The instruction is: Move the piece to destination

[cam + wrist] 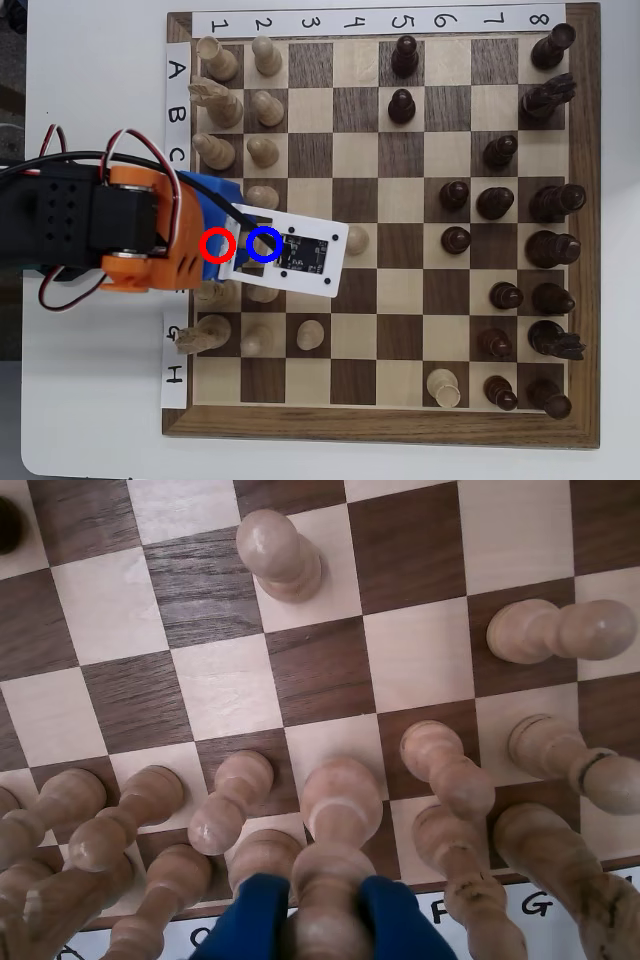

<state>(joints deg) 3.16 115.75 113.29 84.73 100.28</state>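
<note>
At the bottom centre of the wrist view, the blue gripper [325,915] clamps the piece [330,880] among crowded pale pawns [232,805]; lifting or swinging carelessly could topple those neighbours before reaching the blue ring [264,244].

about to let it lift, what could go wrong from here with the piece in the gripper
1. In the wrist view the gripper straddles the piece near its top, with pale pawns crowded close on both sides; lifting or swinging could knock one over.
2. In the overhead view the arm hides the square under the blue ring, so whether it is free cannot be told.
</note>
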